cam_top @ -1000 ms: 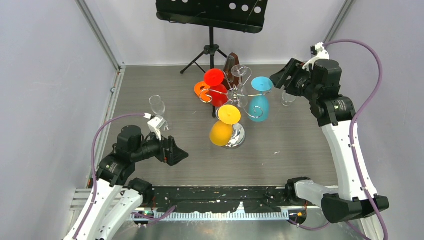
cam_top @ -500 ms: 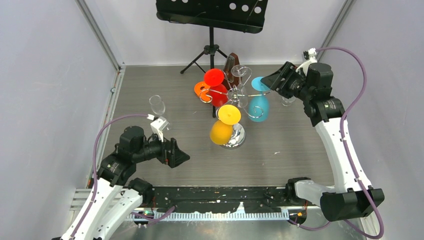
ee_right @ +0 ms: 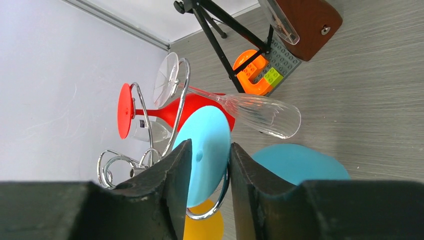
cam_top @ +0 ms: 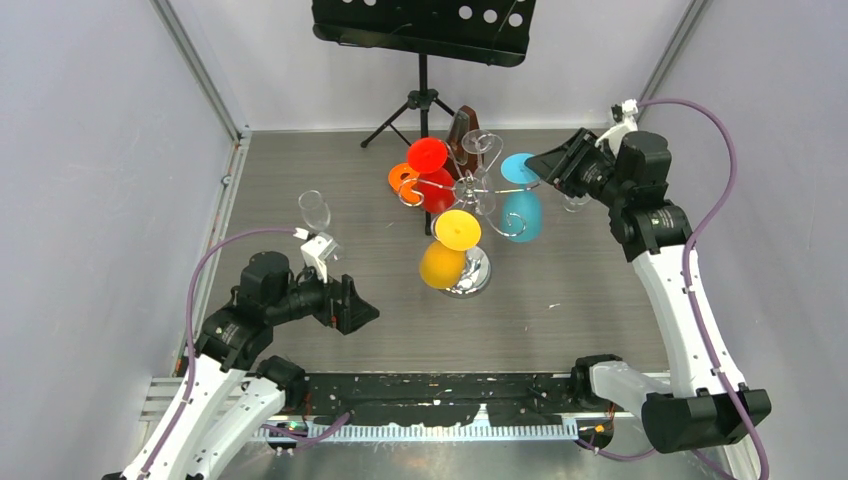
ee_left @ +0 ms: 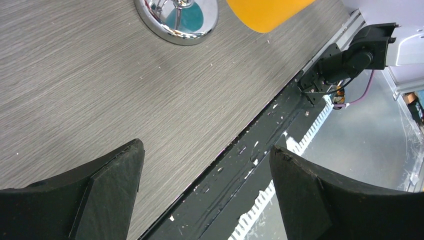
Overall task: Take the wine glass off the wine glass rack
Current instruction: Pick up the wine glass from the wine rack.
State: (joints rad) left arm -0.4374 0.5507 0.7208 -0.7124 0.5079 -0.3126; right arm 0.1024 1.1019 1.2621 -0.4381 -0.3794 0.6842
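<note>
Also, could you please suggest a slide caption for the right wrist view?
Right gripper brackets the foot of the blue glass hanging upside down on the rack.

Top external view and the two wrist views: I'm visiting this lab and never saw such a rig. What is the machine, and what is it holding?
Two white robot arms stand at a grey wood-grain table. The wide picture looks down from above; the others come from cameras on each wrist. A red glass, a yellow glass, a clear glass and a turquoise glass hang upside down on a shiny chrome wire rack. The right gripper has fingers flanking the turquoise glass's round foot; a firm grip isn't clear. The left gripper is open, empty.
</note>
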